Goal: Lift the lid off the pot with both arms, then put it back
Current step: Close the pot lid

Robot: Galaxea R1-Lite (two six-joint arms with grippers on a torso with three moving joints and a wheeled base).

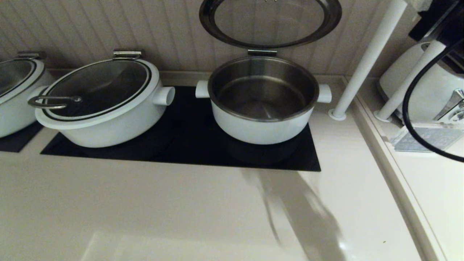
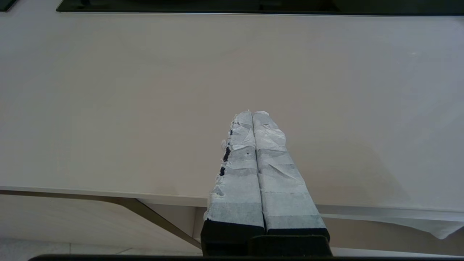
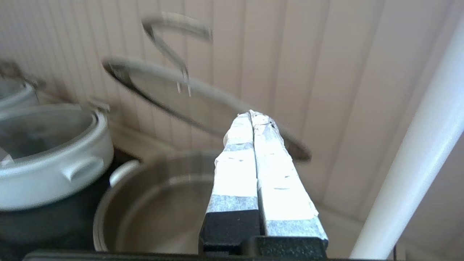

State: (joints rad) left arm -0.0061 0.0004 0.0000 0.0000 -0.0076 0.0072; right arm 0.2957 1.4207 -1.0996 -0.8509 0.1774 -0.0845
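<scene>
The white pot [image 1: 261, 127] with a steel inside stands open on the black cooktop [image 1: 188, 145]. Its glass lid [image 1: 270, 21] is hinged at the back and stands tilted up against the wall. In the right wrist view the pot [image 3: 152, 210] lies below the lid [image 3: 152, 87], and the lid's metal loop handle [image 3: 174, 29] points away from me. My right gripper [image 3: 252, 113] is shut and empty, near the lid's rim without holding it. In the head view its fingers are out of sight. My left gripper [image 2: 252, 112] is shut and empty over bare counter near the front edge.
A second white pot [image 1: 101, 105] with its lid down stands left of the open one, and a third [image 1: 14, 94] is at the far left. Two white poles [image 1: 366, 61] rise on the right, beside a white appliance [image 1: 427, 87] and a black cable [image 1: 409, 108].
</scene>
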